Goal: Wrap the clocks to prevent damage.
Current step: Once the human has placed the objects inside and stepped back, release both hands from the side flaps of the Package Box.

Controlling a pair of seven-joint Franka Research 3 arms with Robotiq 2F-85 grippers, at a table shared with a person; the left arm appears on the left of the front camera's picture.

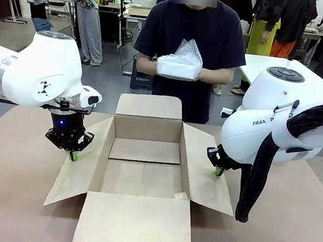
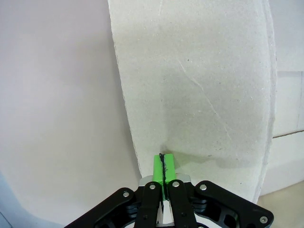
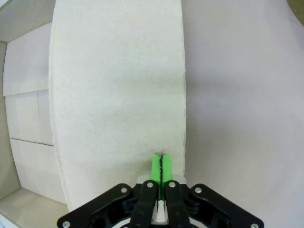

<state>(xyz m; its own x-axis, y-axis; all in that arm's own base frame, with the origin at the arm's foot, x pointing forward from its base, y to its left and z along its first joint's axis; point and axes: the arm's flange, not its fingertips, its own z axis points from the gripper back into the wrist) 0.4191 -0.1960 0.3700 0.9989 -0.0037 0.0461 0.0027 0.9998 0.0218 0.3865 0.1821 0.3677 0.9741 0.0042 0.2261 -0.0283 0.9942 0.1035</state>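
At the far side of the table a person holds in both hands a white bundle (image 1: 180,64) wrapped in clear plastic film, above an open cardboard box (image 1: 148,129). No clock face can be made out inside the wrap. My left gripper (image 1: 73,156) is shut, its green tips resting on the box's left flap (image 1: 85,168). In the left wrist view the closed gripper (image 2: 163,159) touches that flap (image 2: 199,85). My right gripper (image 1: 219,171) is shut too, with its tips on the right flap (image 1: 202,176). The right wrist view shows the closed gripper (image 3: 161,159) against the flap (image 3: 118,85).
The box has nothing inside and all its flaps are folded outward; the front flap (image 1: 134,221) reaches toward the near table edge. Brown table (image 1: 10,197) lies bare to the left and right of the box. Other people stand farther back in the room.
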